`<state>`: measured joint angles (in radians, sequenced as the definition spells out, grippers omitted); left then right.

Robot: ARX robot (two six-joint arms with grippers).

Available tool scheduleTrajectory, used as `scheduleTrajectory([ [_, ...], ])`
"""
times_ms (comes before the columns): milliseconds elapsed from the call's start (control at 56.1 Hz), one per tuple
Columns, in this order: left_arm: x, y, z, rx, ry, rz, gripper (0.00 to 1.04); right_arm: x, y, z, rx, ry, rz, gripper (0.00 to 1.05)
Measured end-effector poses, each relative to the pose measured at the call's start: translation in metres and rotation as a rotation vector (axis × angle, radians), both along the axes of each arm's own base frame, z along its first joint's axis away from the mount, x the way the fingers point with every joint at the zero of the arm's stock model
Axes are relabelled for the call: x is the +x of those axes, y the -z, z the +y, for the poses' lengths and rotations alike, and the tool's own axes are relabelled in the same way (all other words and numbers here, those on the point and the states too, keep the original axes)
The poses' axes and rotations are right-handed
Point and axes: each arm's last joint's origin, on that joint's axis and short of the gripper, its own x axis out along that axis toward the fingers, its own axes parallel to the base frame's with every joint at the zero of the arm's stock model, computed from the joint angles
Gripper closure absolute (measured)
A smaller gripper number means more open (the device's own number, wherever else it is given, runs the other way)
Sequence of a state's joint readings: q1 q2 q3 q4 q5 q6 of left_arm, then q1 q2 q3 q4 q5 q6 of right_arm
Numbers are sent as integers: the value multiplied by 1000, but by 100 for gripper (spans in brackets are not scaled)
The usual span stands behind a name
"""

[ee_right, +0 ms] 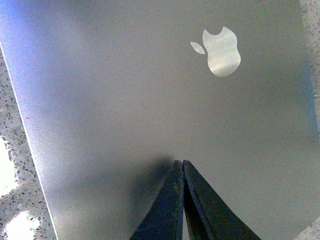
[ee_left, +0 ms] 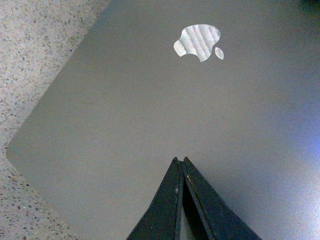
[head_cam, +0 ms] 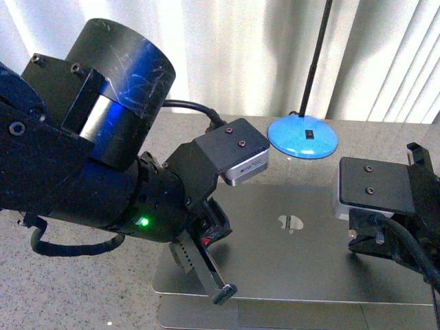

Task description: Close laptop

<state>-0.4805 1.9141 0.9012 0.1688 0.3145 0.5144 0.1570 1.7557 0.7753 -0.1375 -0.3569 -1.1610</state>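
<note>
The silver-grey laptop [head_cam: 295, 258] lies on the table with its lid nearly down on the base, the pale apple logo [head_cam: 291, 223] facing up. A thin strip of the base shows below the lid's front edge. My left gripper [head_cam: 221, 294] is shut and empty, its tip at the lid's front left part. In the left wrist view the shut gripper [ee_left: 181, 160] points at the lid [ee_left: 125, 115]. My right gripper [ee_right: 179, 162] is shut and empty, close over the lid [ee_right: 125, 100] at its right side. In the front view its tips are hidden behind the right arm [head_cam: 385, 206].
A blue round lamp base [head_cam: 302, 136] with a thin black pole stands just behind the laptop. The speckled grey table [head_cam: 69, 282] surrounds it. White vertical blinds hang at the back. My left arm fills the left of the front view.
</note>
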Motion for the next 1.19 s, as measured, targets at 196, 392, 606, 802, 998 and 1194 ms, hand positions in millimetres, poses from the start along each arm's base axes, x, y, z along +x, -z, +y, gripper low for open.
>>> scheduleTrajectory([
  [196,-1,7,1,-10,-2,15,101,-2,8,0,-8,3,17,102],
  [392,-1,15,4,-40,-12,33,101,-2,18,0,-17,7,34,102],
  [606,-2,37,11,-64,-47,85,101,-1,24,2,-30,10,44,102],
  [802,-3,45,19,-93,-68,111,101,-3,30,6,-32,9,62,102],
  [998,-3,42,29,-122,-111,117,101,-3,28,11,4,17,38,102],
  [1194,9,13,49,-225,-269,-11,99,8,2,11,109,147,-150,102],
])
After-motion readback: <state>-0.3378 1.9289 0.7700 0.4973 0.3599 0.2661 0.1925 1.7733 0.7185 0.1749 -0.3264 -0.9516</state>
